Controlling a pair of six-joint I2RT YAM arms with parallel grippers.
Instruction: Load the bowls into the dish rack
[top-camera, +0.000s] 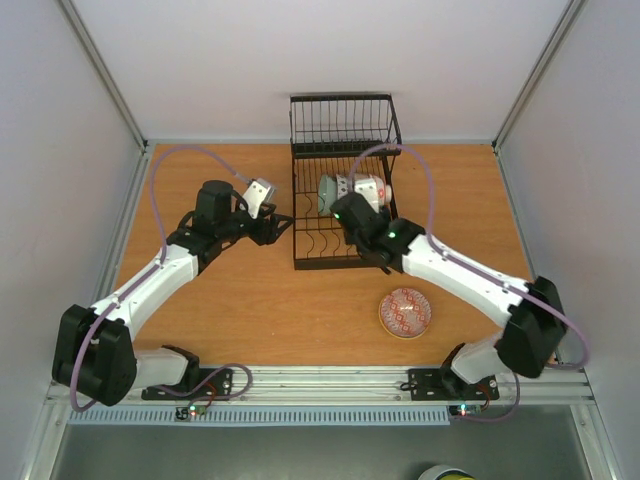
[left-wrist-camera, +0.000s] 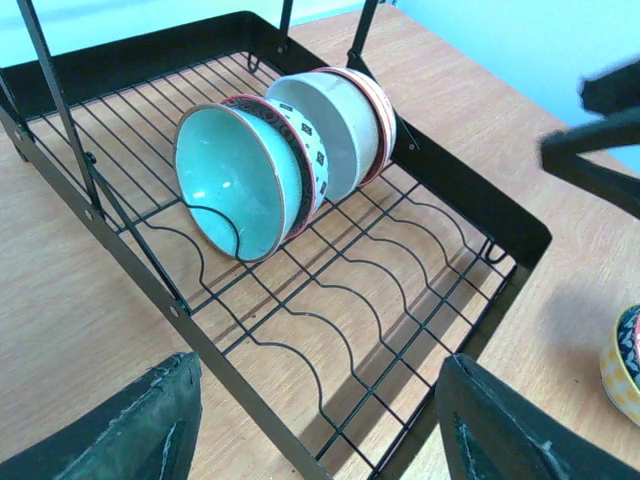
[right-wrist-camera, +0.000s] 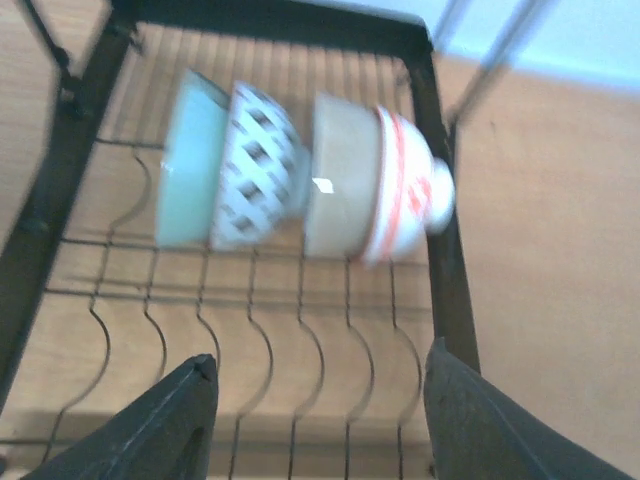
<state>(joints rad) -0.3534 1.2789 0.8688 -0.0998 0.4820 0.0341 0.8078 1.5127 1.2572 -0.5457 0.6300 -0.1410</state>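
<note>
- Top external view, far left: my left gripper (top-camera: 272, 222) sits just beside the left side of the dish rack (top-camera: 318, 245). The left wrist view shows its jaws apart with nothing between them.
- Toward the rack's middle, the loaded bowls stand on edge in the wire dividers, touching one another. A teal-lined bowl (left-wrist-camera: 235, 180) is on the left and a cream bowl with red bands (left-wrist-camera: 345, 125) on the right, with their mouths facing the left gripper. I count at least two; I cannot tell whether more are nested.
- My right gripper (right-wrist-camera: 315, 375) hangs over the rack's near half, pointing at those bowls, jaws released and empty. That view is blurred.
- Furthest right, a red-patterned bowl (top-camera: 405, 313) lies mouth up on the wooden table (top-camera: 230, 300), off the rack's near right corner and just beside the right forearm.
- My read is that this is the one left to load. It lies behind the right gripper, toward that arm's base, and the rack stands between it and the left arm, so the right arm is nearer. Round and upright, it has no long axis, so a rim grip from above suits.
</note>
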